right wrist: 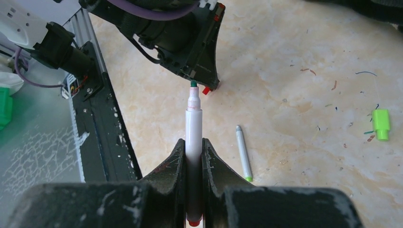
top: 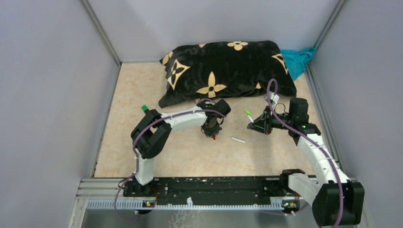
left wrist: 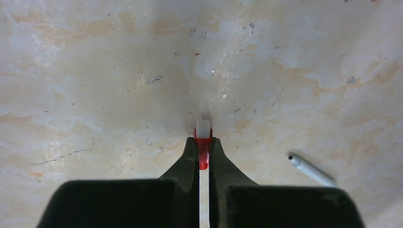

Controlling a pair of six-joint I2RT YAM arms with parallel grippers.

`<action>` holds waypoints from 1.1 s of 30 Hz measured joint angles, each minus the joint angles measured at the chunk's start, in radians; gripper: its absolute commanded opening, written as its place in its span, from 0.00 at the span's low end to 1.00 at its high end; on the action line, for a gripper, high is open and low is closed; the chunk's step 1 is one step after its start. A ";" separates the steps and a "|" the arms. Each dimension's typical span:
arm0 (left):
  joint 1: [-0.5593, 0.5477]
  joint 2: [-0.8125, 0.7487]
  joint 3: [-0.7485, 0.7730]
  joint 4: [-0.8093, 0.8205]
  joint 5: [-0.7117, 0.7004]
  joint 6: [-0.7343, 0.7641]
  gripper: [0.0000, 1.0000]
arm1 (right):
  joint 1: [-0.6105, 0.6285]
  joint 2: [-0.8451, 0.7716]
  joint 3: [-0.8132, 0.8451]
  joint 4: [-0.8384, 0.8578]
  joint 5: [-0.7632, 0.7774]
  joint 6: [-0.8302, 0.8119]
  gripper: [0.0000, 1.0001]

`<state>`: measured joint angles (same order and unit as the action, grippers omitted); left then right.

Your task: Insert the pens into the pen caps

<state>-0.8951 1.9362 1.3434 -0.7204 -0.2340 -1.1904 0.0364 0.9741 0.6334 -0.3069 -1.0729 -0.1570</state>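
My left gripper (left wrist: 203,140) is shut on a short red pen cap (left wrist: 203,154) with a white end, held low over the table. From above, this gripper (top: 213,134) points down at the table's middle. My right gripper (right wrist: 193,143) is shut on a white pen (right wrist: 193,118) with a red rear end. Its dark tip points at the red pen cap (right wrist: 206,90) and is well short of it. A grey-white pen (right wrist: 244,153) with a green end lies on the table to the right of the held pen. A green pen cap (right wrist: 381,124) lies farther right.
A black pillow (top: 223,71) with gold flowers lies across the back, with a teal cloth (top: 299,59) behind its right end. A small green thing (top: 144,108) sits by the left arm's elbow. The black base rail (top: 209,185) runs along the near edge, and grey walls enclose the sides.
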 measured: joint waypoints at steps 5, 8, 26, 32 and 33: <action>0.000 -0.180 -0.093 0.103 -0.013 0.090 0.00 | 0.000 -0.023 0.000 -0.002 -0.034 -0.011 0.00; 0.000 -0.370 -0.204 0.266 -0.009 0.173 0.00 | 0.000 -0.037 0.003 -0.020 -0.056 -0.034 0.00; 0.000 -0.793 -0.603 1.636 0.420 0.516 0.00 | 0.126 -0.247 0.227 0.108 -0.121 0.086 0.00; -0.004 -0.702 -0.501 1.810 0.551 0.509 0.00 | 0.241 -0.274 0.224 0.302 -0.061 0.305 0.00; -0.007 -0.691 -0.490 1.830 0.563 0.509 0.00 | 0.261 -0.277 0.224 0.333 -0.050 0.341 0.00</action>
<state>-0.9024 1.2449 0.8532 1.1091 0.3290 -0.6819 0.2974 0.6975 0.8574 0.0261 -1.1225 0.1844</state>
